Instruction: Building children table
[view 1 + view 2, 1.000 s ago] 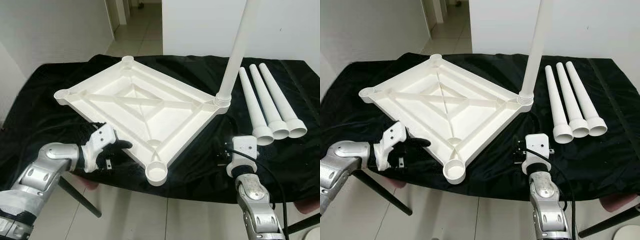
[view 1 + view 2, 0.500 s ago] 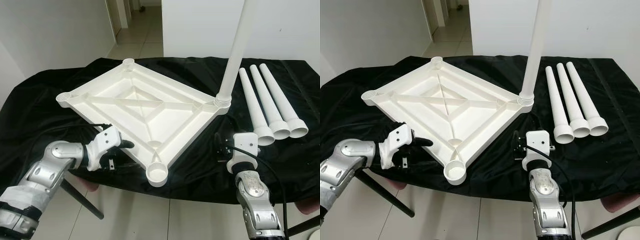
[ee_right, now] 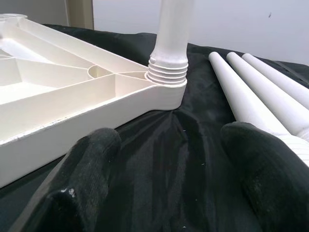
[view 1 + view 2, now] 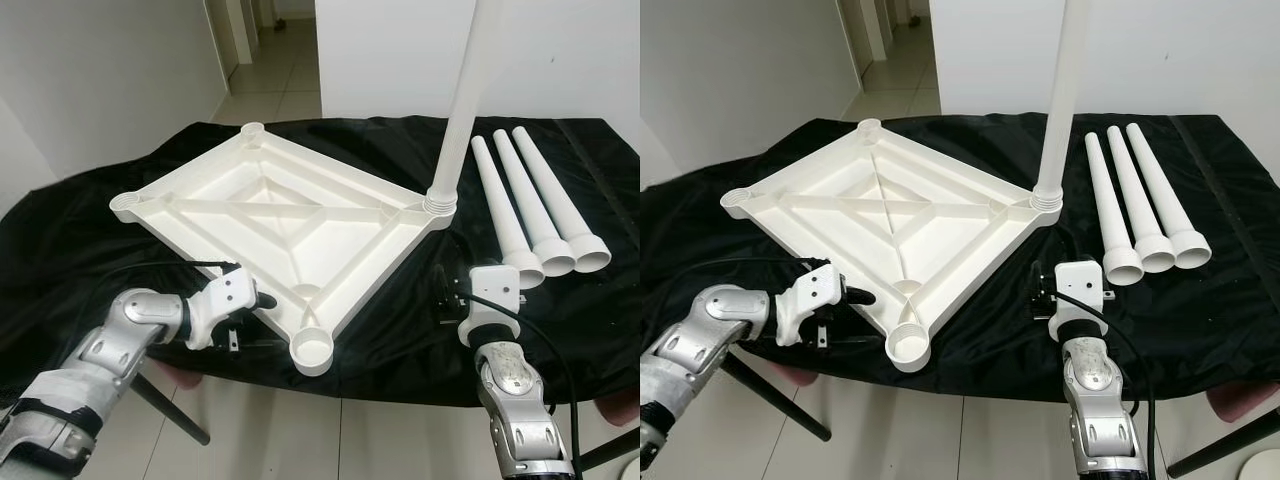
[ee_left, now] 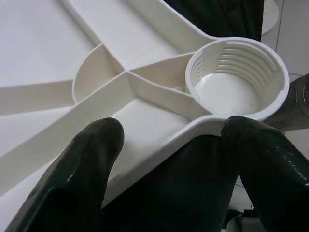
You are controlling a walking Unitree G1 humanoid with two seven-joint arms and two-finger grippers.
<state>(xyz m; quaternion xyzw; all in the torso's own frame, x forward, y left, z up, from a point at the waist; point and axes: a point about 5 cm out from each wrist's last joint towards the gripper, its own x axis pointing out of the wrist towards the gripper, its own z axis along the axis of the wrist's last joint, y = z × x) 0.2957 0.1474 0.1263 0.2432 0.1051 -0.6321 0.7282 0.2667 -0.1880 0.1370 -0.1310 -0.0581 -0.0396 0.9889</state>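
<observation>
The left pincer (image 5: 169, 159) gapes wide at the tabletop's (image 4: 290, 215) rim by the 6 o'clock socket (image 4: 313, 349). The right pincer (image 3: 174, 179) gapes empty, facing the upright leg (image 4: 458, 110); three legs (image 4: 530, 205) lie at 3 o'clock.

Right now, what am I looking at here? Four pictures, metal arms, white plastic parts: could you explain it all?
A humanoid robot is assembling a children's table. Two pictures come from its head, two from cameras on its wrists. An upside-down white tabletop lies on a black cloth, with one leg already screwed into a corner. Three loose legs lie beside it. The left gripper sits open at the tabletop's near edge, beside an empty leg socket. The right gripper rests open on the cloth, holding nothing.
</observation>
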